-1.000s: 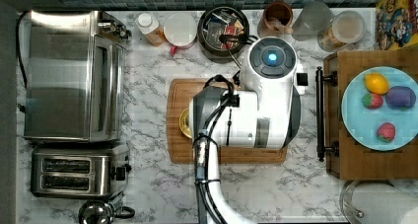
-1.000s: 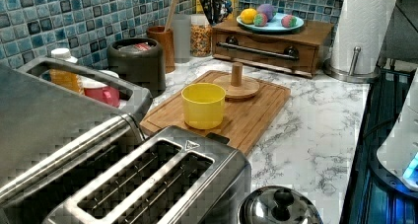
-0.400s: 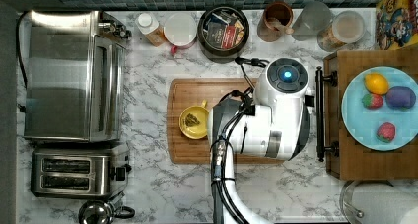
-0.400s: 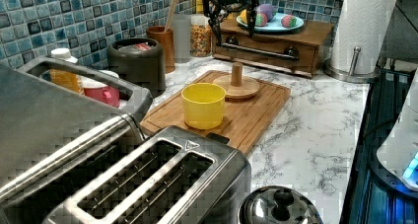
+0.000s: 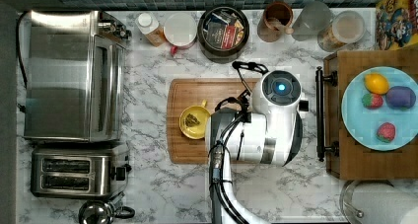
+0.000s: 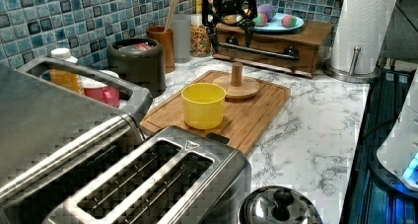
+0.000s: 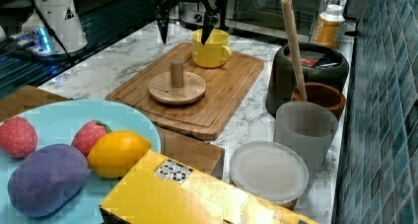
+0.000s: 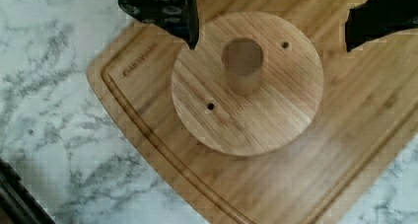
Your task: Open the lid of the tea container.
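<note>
Since a second ago the arm has swung away from the tea container (image 5: pixel 223 32) toward the top view's bottom, and the gripper (image 7: pixel 185 32) now hangs above the wooden lid (image 7: pixel 177 87), which lies flat on the cutting board (image 7: pixel 222 103) with its round knob pointing up. The lid sits near the board's edge on the right view's left side, well apart from the container it belongs to. The fingers (image 8: pixel 165 9) are spread wide on either side of the knob in the wrist view and grip nothing; in the right view their tips are clearly higher than the knob. The tea container stands uncovered at the back of the marble counter (image 5: pixel 148 184) against the tiled wall, just behind the board's back edge, its dark and red packets open to the top view. Beside it, on the top view's right, is a brown cup (image 5: pixel 277 18) with a wooden stick in it; on the other side is a white-topped jar (image 5: pixel 180 29). A yellow mug (image 6: pixel 203 104) stands on the board near the end closest to the toaster (image 6: pixel 148 184) in the left view. A blue plate (image 5: pixel 360 120) with toy fruit rests on a wooden stand at the counter's end on the top view's right.
</note>
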Controlling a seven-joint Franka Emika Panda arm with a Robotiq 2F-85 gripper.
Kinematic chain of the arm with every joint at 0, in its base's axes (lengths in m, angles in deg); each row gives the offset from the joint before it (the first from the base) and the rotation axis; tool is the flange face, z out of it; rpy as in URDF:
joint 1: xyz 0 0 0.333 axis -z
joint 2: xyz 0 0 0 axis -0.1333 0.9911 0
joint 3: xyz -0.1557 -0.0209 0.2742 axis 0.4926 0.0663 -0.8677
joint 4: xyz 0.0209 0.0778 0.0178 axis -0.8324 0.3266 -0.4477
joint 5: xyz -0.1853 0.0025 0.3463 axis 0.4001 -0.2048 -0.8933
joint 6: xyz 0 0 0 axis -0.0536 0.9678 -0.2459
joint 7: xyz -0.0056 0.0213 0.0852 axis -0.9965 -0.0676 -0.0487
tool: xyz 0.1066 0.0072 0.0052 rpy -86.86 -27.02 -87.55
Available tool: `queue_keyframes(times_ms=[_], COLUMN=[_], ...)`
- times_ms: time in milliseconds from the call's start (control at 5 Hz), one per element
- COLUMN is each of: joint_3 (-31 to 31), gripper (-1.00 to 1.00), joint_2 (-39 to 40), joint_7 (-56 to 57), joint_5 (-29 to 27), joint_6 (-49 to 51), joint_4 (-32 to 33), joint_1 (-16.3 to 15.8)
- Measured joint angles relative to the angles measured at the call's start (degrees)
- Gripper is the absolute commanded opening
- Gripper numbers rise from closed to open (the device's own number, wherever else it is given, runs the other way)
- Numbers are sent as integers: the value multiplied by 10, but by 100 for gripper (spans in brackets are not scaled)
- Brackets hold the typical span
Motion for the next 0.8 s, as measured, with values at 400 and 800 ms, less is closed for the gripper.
queue_keyframes(times_ms=[400,800], joint_3=[16,19], gripper=[100,100], joint_2=[0,18], joint_7=[0,0], joint_5=[-19,-17], joint_6=[-13,-55], joint_4=[20,22], joint_1=[7,18])
